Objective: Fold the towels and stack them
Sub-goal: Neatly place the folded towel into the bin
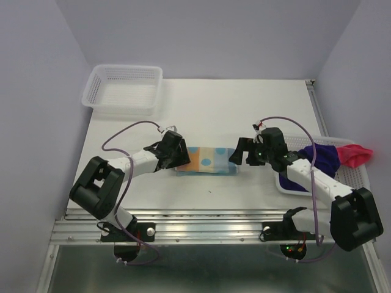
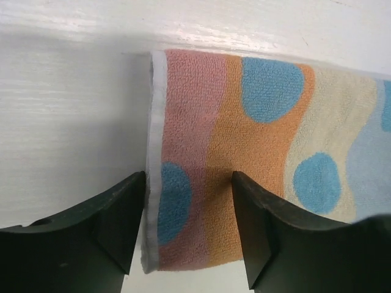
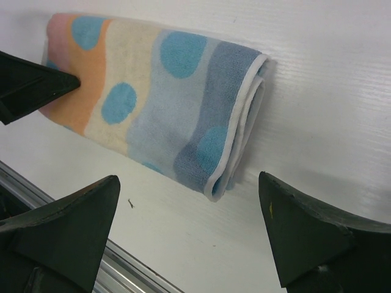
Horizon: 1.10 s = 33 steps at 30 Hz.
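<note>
A patterned towel (image 1: 208,160) in light blue, orange and white lies folded in a long strip on the white table. My left gripper (image 1: 180,160) is open, its fingers astride the strip's left end (image 2: 183,201), one finger beside the white hem, the other over the orange band. My right gripper (image 1: 239,152) is open and empty just off the strip's right, folded end (image 3: 238,140). A deep purple towel (image 1: 321,157) and a pink-red towel (image 1: 356,154) lie crumpled in the right-hand basket. Only one patterned towel shows.
A white mesh basket (image 1: 125,88) stands at the back left corner. A second white basket (image 1: 287,186) holding the crumpled towels sits at the right edge, under my right arm. A metal rail (image 1: 208,226) runs along the table's near edge.
</note>
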### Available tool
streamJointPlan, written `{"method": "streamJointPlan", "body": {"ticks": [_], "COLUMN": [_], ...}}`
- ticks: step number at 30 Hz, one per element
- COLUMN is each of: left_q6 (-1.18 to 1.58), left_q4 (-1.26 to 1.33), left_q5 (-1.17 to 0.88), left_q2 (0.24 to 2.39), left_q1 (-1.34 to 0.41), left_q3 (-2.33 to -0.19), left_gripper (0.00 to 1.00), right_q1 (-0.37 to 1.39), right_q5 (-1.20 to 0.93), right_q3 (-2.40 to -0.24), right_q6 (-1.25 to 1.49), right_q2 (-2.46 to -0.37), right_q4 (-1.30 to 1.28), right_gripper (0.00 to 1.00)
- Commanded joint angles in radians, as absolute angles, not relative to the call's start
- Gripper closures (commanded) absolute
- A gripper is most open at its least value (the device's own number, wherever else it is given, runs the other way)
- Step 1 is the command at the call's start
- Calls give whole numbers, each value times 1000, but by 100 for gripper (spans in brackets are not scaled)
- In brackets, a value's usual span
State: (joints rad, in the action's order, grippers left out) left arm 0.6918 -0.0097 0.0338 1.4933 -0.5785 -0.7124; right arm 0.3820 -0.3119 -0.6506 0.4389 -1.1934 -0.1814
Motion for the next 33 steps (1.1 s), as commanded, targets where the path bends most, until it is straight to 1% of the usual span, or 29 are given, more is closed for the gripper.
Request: {"method": "streamJointPlan", "body": {"ticks": [1, 3, 4, 6, 7, 8, 15, 18, 21, 22, 26, 33], "left_q6": [689, 693, 706, 715, 715, 713, 559, 404, 208, 207, 26, -159], "left_q4": [-107, -139, -168, -184, -199, -212, -252, -229, -193, -195, -202, -239], "left_q5": [133, 159, 188, 218, 228, 244, 466, 554, 589, 600, 624, 609], "left_q2": [1561, 1591, 1595, 1615, 1621, 1637, 1692, 1723, 1759, 1775, 1848, 1954], "left_q1": [-633, -670, -679, -683, -684, -684, -686, -684, -669, -661, -600, -414], "left_q3": [-773, -791, -804, -808, -825, -840, -1041, -1149, -1271, -1305, -1455, -1751], "left_gripper": [33, 38, 46, 59, 82, 100, 100, 100, 100, 100, 100, 100], "right_q1": [390, 390, 390, 391, 390, 390, 390, 390, 390, 390, 390, 390], "right_q5": [-272, -258, -250, -247, -244, -242, -213, -207, -207, -207, -203, -179], "right_q3": [-696, -703, -704, -704, -706, -707, -701, -693, -689, -687, -680, -673], "right_q6": [420, 419, 422, 423, 426, 425, 397, 382, 376, 376, 371, 365], "right_q2": [-1206, -1222, -1227, -1232, -1232, -1230, -1158, -1121, -1095, -1092, -1080, -1098], "right_q4": [-169, -182, -183, -183, -184, -187, -204, -204, -198, -196, -195, -187], "right_gripper": [0, 0, 0, 0, 0, 0, 0, 0, 0, 0, 0, 0]}}
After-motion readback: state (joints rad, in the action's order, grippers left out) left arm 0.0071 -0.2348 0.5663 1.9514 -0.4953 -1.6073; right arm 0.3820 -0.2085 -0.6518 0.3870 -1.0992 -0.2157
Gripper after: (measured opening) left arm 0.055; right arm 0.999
